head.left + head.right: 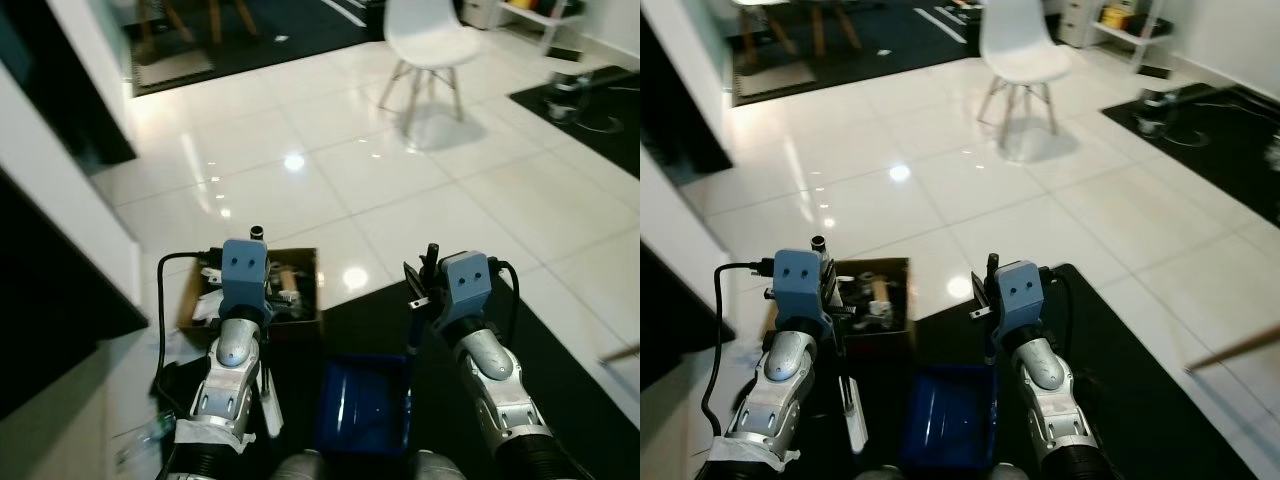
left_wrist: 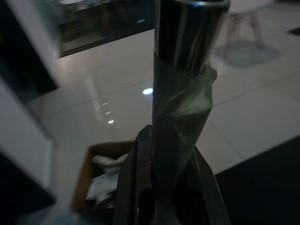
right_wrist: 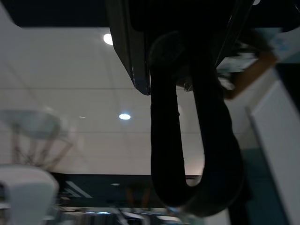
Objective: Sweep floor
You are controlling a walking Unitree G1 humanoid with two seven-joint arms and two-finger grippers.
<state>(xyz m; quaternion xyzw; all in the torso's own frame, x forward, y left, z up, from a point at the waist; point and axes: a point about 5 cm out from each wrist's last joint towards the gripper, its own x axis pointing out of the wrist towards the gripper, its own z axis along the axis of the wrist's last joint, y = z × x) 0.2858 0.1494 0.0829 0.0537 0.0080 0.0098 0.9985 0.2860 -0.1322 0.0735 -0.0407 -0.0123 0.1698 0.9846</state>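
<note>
The floor [image 1: 300, 170] is glossy white tile that mirrors ceiling lights, with a black mat [image 1: 570, 400] spread under the robot on its right side and running out toward the lower right. A second dark rug [image 1: 590, 105] lies far right, and another [image 1: 260, 30] at the far end of the room beside a small beige mat [image 1: 172, 68]. A white chair [image 1: 425, 50] on splayed wooden legs stands well ahead on open tile. On the robot's left, a dark cabinet face [image 1: 50, 330] and white wall edge close that side in.

The left end effector [image 2: 164, 187] is clamped around a taped metal broom handle [image 2: 185, 79], which rises upright between its fingers. The right end effector [image 1: 422, 285] has its fingers closed on the black looped handle [image 3: 197, 140] of a blue dustpan [image 1: 365, 405], which hangs low between the two arms above the mat.

A brown cardboard box [image 1: 300, 300] filled with crumpled scraps sits on the tile at the mat's edge, just ahead of the left arm. Broad bare tile lies between the box and the chair.
</note>
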